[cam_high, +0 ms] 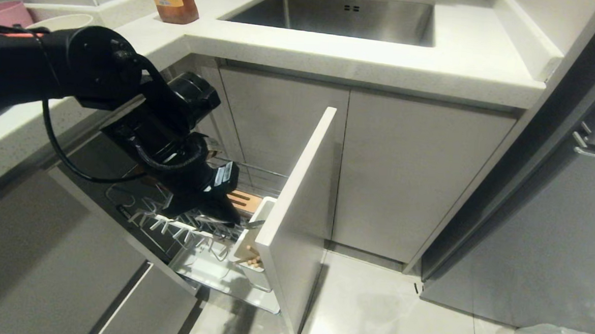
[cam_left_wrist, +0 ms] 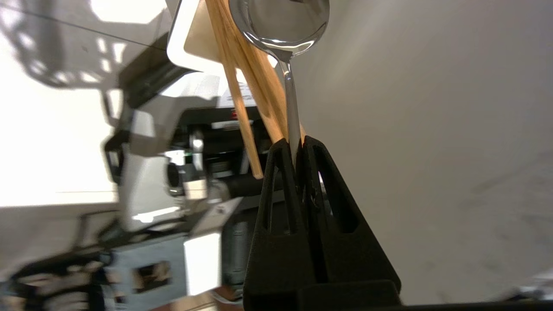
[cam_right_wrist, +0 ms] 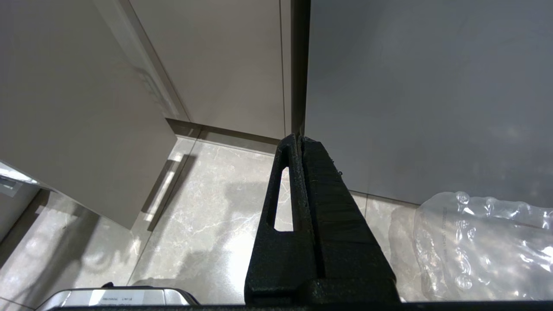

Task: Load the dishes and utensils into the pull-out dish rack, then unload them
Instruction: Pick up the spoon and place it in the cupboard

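**Left pincer clamped on the spoon handle**

The left gripper (cam_left_wrist: 297, 144) is pinched nearly closed on the thin handle of the metal spoon (cam_left_wrist: 281, 26) — the chopsticks behind it rest in the utensil cup. It reaches low over the pull-out dish rack (cam_high: 192, 227), right by the white utensil cup (cam_high: 256, 231), where wooden ends (cam_high: 255, 260) poke up. The right gripper (cam_right_wrist: 300, 140) hangs shut, holding nothing, above the floor (cam_right_wrist: 207, 216) — beside a crumpled plastic bag (cam_right_wrist: 479, 246).

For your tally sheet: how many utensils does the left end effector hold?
1: a spoon, clamped in the left end effector above the utensil cup.
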{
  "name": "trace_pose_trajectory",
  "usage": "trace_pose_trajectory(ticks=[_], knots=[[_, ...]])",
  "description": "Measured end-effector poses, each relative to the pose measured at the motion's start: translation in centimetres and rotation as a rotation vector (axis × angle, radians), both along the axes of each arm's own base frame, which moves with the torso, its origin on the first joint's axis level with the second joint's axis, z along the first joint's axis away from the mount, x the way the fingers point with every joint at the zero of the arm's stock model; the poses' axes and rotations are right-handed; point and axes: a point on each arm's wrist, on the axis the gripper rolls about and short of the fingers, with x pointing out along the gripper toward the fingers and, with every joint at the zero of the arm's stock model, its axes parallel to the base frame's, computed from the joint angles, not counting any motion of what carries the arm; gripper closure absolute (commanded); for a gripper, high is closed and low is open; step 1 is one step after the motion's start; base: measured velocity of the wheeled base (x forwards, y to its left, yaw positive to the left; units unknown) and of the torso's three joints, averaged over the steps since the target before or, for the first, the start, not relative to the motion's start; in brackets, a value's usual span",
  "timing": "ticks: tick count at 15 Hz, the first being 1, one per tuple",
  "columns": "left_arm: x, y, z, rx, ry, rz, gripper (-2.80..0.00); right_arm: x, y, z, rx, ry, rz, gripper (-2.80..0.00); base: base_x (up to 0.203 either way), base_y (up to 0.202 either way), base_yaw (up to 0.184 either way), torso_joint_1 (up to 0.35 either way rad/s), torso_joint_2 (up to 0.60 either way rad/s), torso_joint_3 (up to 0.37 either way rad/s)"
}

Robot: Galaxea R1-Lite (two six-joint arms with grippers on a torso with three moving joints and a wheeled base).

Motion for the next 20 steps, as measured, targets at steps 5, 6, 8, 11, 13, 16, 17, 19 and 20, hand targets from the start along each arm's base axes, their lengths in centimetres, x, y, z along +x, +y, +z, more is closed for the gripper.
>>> trace_pose_trajectory(ticks=[5, 6, 8, 11, 13, 16, 17, 19, 20], knots=[[1.0, -0.2, -1.3, 0.061, -0.018, -0.114, 0.00, 0.0, 0.0, 0.0, 0.000, 0.000, 0.000, 0.00, 0.000, 0.000, 0.000, 0.000, 0.00, 0.000], [1.2, -0.1, -1.5, 0.083, -0.030, -0.130, 0.00, 0.0, 0.0, 0.0, 0.000, 0.000, 0.000, 0.00, 0.000, 0.000, 0.000, 0.000, 0.00, 0.000], [1.6, 0.0, -1.6, 0.118, -0.074, -0.188, 0.00, 0.0, 0.0, 0.0, 0.000, 0.000, 0.000, 0.00, 0.000, 0.000, 0.000, 0.000, 0.00, 0.000], [1.9, 0.2, -1.6, 0.180, -0.138, -0.290, 0.00, 0.0, 0.0, 0.0, 0.000, 0.000, 0.000, 0.00, 0.000, 0.000, 0.000, 0.000, 0.00, 0.000], [2.1, 0.3, -1.6, 0.230, -0.170, -0.353, 0.00, 0.0, 0.0, 0.0, 0.000, 0.000, 0.000, 0.00, 0.000, 0.000, 0.000, 0.000, 0.00, 0.000], [2.4, 0.6, -1.7, 0.293, -0.216, -0.446, 0.00, 0.0, 0.0, 0.0, 0.000, 0.000, 0.000, 0.00, 0.000, 0.000, 0.000, 0.000, 0.00, 0.000], [2.4, 0.5, -1.7, 0.303, -0.229, -0.480, 0.00, 0.0, 0.0, 0.0, 0.000, 0.000, 0.000, 0.00, 0.000, 0.000, 0.000, 0.000, 0.00, 0.000], [2.7, 0.3, -1.8, 0.309, -0.257, -0.503, 0.00, 0.0, 0.0, 0.0, 0.000, 0.000, 0.000, 0.00, 0.000, 0.000, 0.000, 0.000, 0.00, 0.000], [2.7, 0.2, -1.9, 0.310, -0.259, -0.506, 0.00, 0.0, 0.0, 0.0, 0.000, 0.000, 0.000, 0.00, 0.000, 0.000, 0.000, 0.000, 0.00, 0.000]])
